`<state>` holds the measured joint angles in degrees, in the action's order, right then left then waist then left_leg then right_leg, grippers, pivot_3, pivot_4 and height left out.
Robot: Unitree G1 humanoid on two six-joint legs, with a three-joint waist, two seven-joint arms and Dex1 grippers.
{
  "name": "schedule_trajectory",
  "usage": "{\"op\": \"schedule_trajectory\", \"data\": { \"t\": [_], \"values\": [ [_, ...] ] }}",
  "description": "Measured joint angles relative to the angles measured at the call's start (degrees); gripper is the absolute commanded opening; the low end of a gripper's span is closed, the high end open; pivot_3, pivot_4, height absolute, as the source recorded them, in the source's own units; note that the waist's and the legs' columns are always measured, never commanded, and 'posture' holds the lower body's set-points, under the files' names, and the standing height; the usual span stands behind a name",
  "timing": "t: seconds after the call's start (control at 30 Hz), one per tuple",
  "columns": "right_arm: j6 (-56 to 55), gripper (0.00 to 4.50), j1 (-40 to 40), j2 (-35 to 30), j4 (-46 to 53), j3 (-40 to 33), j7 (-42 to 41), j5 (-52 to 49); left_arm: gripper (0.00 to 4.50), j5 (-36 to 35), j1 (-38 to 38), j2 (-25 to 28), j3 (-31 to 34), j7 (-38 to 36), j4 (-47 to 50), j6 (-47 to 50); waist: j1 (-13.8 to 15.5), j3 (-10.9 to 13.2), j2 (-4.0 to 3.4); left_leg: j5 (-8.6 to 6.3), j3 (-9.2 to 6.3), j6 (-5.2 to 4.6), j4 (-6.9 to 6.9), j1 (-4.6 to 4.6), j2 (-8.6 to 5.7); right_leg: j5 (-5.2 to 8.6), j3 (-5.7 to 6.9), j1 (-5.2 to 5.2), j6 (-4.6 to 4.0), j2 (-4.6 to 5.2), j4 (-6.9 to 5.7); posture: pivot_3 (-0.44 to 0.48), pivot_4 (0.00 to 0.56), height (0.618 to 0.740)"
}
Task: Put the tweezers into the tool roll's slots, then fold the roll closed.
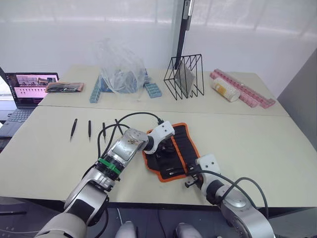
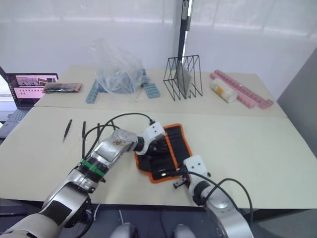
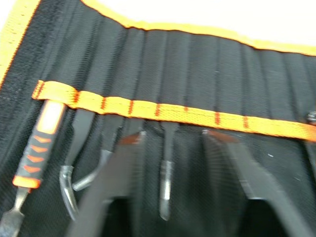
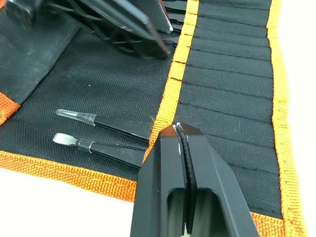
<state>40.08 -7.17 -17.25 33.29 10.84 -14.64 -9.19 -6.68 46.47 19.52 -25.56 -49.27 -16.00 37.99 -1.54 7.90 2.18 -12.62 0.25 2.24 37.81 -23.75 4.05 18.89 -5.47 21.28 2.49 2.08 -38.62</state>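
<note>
The tool roll (image 1: 182, 141) lies open on the table, black with orange trim. My left gripper (image 1: 159, 150) hovers low over its inner face, open, fingers (image 3: 111, 180) spread either side of a tweezer (image 3: 166, 168) seated in a slot below the orange strip (image 3: 163, 109). Two more tweezers (image 4: 101, 121) sit tucked under the same orange strip. My right gripper (image 4: 181, 143) is shut with nothing in it, its tip resting at that strip near the roll's near edge. Four tweezers (image 1: 73, 129) (image 1: 89, 130) (image 1: 104, 132) lie loose on the table to the left.
An orange-handled tool (image 3: 39, 148) sits in an end slot. At the back stand a laptop (image 1: 29, 89), a pink-edged pouch (image 1: 64, 87), a crumpled plastic bag (image 1: 119, 69), a black wire rack (image 1: 184, 77) and pink boxes (image 1: 245, 90).
</note>
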Motion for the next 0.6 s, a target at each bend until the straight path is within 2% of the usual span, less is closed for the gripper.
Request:
{"op": "schedule_trajectory", "data": {
  "t": [0.13, 0.3, 0.43, 0.53, 0.6],
  "values": [
    [0.02, 0.0, 0.14, -0.03, -0.16, -0.09, 0.0, 0.01, 4.47, -2.01, -0.27, 4.87, 5.37, -1.71, 6.54, 3.97, -0.03, 0.02, -0.03, 0.0, -0.07, 0.0, 0.0, -0.01, -0.04, 0.0, 0.0, -0.03, 0.0, 0.0, -0.03, 0.0, 0.15, 0.708],
    [0.08, 0.0, 1.45, -0.07, -1.21, -0.04, -0.21, 0.02, 4.47, -6.04, -3.38, 8.54, 10.26, -3.43, 14.76, 8.65, -0.1, 0.03, -0.06, 0.0, -0.09, 0.0, -0.01, -0.01, -0.05, 0.0, 0.0, -0.02, 0.0, 0.0, -0.02, 0.0, 0.15, 0.708],
    [0.04, 0.0, 2.47, -0.17, -2.13, 0.06, -1.1, -0.02, 4.47, -9.56, -8.84, 12.45, 18.9, -1.95, 20.84, 9.84, -0.72, 0.05, -0.09, 0.0, -0.13, 0.0, -0.05, 0.0, -0.04, 0.0, 0.0, -0.02, 0.0, 0.0, -0.05, 0.0, 0.15, 0.708],
    [-0.03, 0.0, 3.19, -0.4, -2.79, -0.04, -1.77, -0.03, 4.47, -10.75, -17.23, 16.37, 27.2, -0.29, 25.42, 8.03, -1.04, 0.06, -0.12, 0.0, -0.13, 0.0, -0.1, 0.04, -0.04, 0.0, 0.0, -0.03, -0.01, 0.02, -0.06, 0.0, 0.15, 0.708],
    [-0.13, 0.0, 3.59, -0.92, -3.15, -0.23, -2.47, -0.06, 4.47, -11.48, -25.48, 18.25, 33.34, 0.89, 27.98, 6.23, -1.03, 0.06, -0.12, -0.01, -0.12, 0.01, -0.12, 0.04, -0.04, 0.0, 0.01, -0.02, -0.02, 0.07, -0.06, 0.0, 0.15, 0.708]
  ]
}}
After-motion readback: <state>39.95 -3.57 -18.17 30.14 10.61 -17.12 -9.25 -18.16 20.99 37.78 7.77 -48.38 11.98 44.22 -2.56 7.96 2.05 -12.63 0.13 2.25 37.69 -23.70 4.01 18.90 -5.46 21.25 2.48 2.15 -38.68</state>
